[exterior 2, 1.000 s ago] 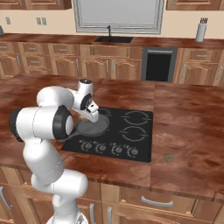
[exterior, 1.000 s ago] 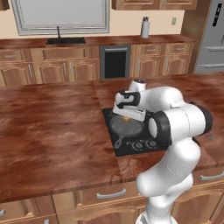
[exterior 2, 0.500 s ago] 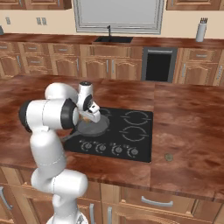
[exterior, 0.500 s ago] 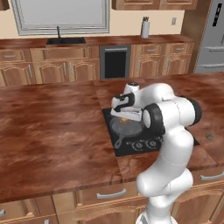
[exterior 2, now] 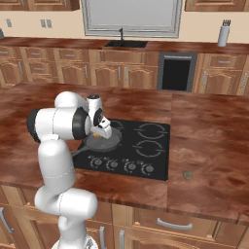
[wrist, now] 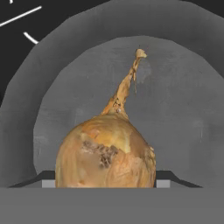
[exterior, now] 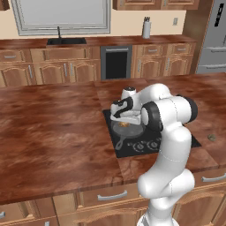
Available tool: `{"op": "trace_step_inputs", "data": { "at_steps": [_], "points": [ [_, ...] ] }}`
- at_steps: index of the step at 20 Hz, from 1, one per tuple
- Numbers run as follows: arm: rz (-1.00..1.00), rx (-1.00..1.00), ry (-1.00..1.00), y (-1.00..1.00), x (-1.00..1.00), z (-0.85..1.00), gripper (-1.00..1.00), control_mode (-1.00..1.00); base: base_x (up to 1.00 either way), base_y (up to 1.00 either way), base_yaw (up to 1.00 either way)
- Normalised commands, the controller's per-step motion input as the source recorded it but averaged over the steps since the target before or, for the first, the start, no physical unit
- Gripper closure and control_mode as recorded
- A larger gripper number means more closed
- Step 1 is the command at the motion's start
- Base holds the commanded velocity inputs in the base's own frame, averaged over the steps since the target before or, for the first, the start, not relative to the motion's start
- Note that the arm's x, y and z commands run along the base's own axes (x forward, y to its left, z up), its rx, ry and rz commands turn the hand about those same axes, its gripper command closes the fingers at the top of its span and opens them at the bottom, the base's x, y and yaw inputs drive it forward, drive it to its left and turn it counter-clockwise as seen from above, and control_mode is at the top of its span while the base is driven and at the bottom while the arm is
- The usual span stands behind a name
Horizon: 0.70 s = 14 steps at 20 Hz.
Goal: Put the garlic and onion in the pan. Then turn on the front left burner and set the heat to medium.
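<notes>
Risk: onion (wrist: pixel 106 153) dropped from height could bounce or roll over the low pan (wrist: pixel 183 100) wall onto the cooktop (exterior 2: pixel 146 146); release low. Fingers (wrist: pixel 164 179) about half open, clamped on the onion sides, stem pointing 12 o'clock. Onion hangs over pan centre, pan at front left burner.

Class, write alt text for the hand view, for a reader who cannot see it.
A golden-brown onion with a thin pointed stem sits between the gripper fingers, close to the camera. Behind it lies the round grey floor and low wall of the pan, with a corner of black cooktop beyond.
</notes>
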Motion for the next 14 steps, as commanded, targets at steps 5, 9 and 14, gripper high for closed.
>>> {"op": "trace_step_inputs", "data": {
  "at_steps": [5, 9, 14],
  "points": [
    [0.0, -0.06, 0.0, 0.05, 0.0, -0.27, 1.0, -1.0, 0.0, 0.0, 0.0],
    [0.0, -0.07, 0.0, 0.1, 0.0, -0.25, 1.0, -1.0, 0.0, 0.0, 0.0],
    [0.0, -0.06, 0.0, 0.12, 0.0, -0.18, 1.0, -1.0, 0.0, 0.0, 0.0]
  ]
}}
